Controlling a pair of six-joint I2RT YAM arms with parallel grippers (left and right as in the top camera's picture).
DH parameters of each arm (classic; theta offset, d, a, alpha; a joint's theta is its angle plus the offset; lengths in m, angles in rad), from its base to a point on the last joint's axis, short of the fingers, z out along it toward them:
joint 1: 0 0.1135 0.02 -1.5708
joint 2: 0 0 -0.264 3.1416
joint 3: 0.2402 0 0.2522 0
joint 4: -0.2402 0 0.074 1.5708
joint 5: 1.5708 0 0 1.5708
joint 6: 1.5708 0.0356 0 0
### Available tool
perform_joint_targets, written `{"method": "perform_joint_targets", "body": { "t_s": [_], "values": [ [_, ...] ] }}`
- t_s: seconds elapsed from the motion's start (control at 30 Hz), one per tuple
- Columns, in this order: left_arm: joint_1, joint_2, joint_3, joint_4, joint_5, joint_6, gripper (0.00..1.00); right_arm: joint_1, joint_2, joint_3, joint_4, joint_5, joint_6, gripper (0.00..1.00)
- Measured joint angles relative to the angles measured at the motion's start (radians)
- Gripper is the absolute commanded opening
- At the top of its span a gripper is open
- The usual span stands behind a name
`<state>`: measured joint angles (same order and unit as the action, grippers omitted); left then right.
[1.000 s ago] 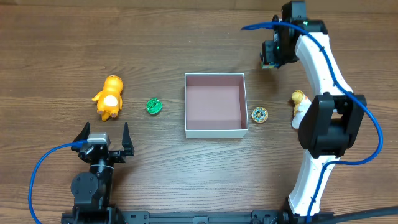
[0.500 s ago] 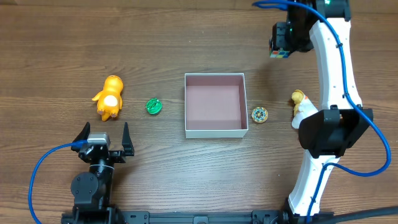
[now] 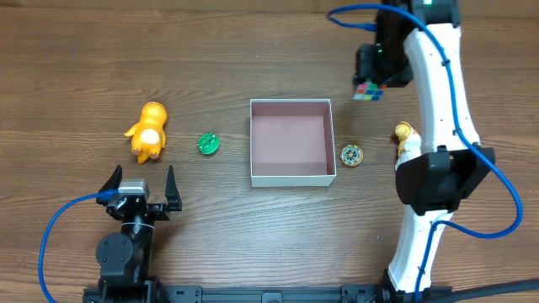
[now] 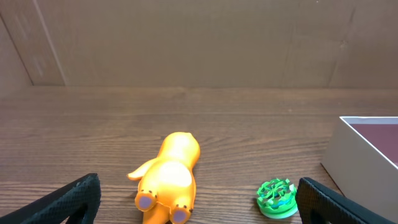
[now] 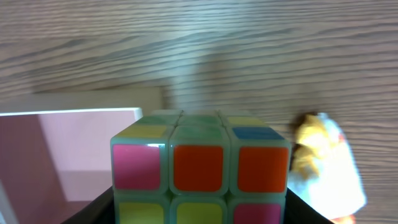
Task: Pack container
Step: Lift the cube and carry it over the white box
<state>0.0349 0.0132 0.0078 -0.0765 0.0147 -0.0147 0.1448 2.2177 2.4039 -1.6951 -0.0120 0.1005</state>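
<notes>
The container (image 3: 291, 178), a shallow white-walled box with a pink inside, sits mid-table. My right gripper (image 3: 371, 78) hangs past its far right corner, shut on a multicoloured puzzle cube (image 3: 367, 92). In the right wrist view the cube (image 5: 200, 167) fills the gap between the black fingers, with the container (image 5: 74, 113) below and to the left. My left gripper (image 3: 141, 190) rests open near the front left with nothing in it. From its wrist camera the left gripper (image 4: 199, 191) faces an orange toy (image 4: 168, 180) and a green disc (image 4: 277, 198).
The orange toy (image 3: 147, 131) and green disc (image 3: 208, 144) lie left of the container. A gold and blue disc (image 3: 352, 155) and a yellow and white toy (image 3: 406, 140) lie right of it, beside the right arm's elbow. The yellow and white toy (image 5: 328, 165) is blurred.
The right gripper with the cube swung toward the far edge, then came back nearer and leftward, toward the container's far right corner. The left arm stayed still.
</notes>
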Motion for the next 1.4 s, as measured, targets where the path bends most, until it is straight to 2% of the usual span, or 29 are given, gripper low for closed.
{"method": "perform_joint_targets", "body": {
  "t_s": [0.5, 1.17, 1.4],
  "values": [
    [0.0, 0.0, 0.0, 0.0, 0.0, 0.0, 1.0, 0.233, -0.01, 0.0, 0.0, -0.033, 0.163, 0.33],
    [0.0, 0.0, 0.0, 0.0, 0.0, 0.0, 1.0, 0.251, -0.01, -0.04, 0.0, -0.021, 0.18, 0.33],
    [0.0, 0.0, 0.0, 0.0, 0.0, 0.0, 1.0, 0.251, -0.018, -0.149, 0.003, -0.013, 0.184, 0.33]
  ]
}}
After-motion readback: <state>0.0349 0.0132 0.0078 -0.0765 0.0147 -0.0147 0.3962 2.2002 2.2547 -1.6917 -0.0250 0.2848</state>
